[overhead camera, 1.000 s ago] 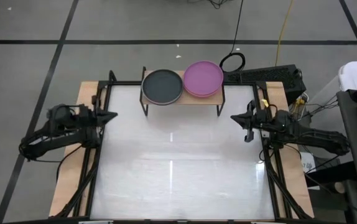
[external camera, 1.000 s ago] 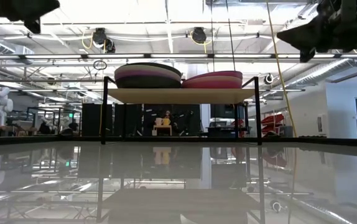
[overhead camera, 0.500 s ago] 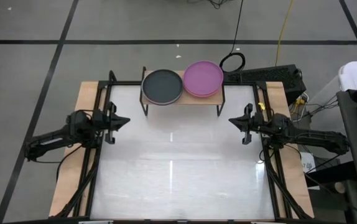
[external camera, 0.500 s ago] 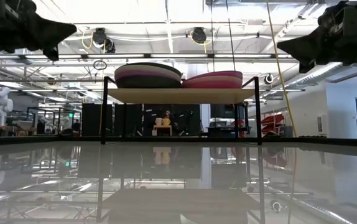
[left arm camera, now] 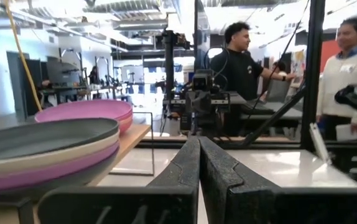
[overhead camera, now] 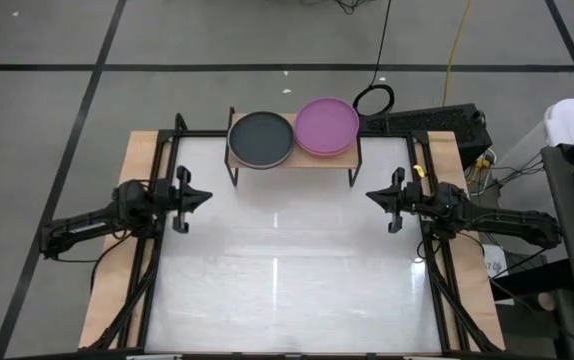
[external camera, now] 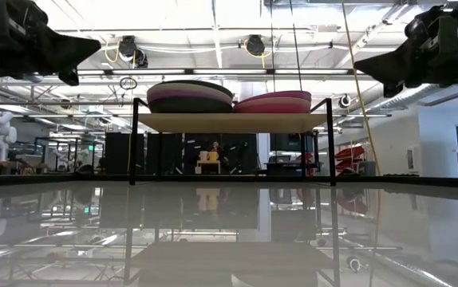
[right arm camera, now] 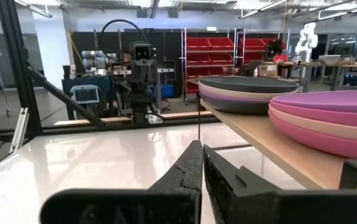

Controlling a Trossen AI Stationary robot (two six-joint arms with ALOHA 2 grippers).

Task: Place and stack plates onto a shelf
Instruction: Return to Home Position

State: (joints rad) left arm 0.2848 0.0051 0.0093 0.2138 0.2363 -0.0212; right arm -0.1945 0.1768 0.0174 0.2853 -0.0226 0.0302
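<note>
The shelf [overhead camera: 293, 160] stands at the table's far edge on thin black legs, with a light-wood top [external camera: 230, 122]. Two stacks of plates rest on it. The left stack has a dark grey plate [overhead camera: 261, 138] on top, and the right stack a magenta plate [overhead camera: 326, 126]. Beige and purple plates show underneath [left arm camera: 48, 163]. My left gripper [overhead camera: 205, 196] hovers shut over the table's left side, pointing toward the middle. My right gripper [overhead camera: 370, 196] hovers shut over the right side, facing it. Both are above the table top, near shelf height [external camera: 93, 48] [external camera: 361, 65].
Black frame rails [overhead camera: 157, 230] run along both wooden side strips. A cable loop [overhead camera: 373, 99] and a dark box [overhead camera: 437, 122] lie beyond the far right corner. The white table top [overhead camera: 287, 270] stretches between the arms. Two people [left arm camera: 241, 62] stand beyond the table.
My left gripper has moved from the left edge toward the table's middle and come down a little, staying shut. My right gripper has edged slightly toward the middle and down. The plates and the shelf have not moved.
</note>
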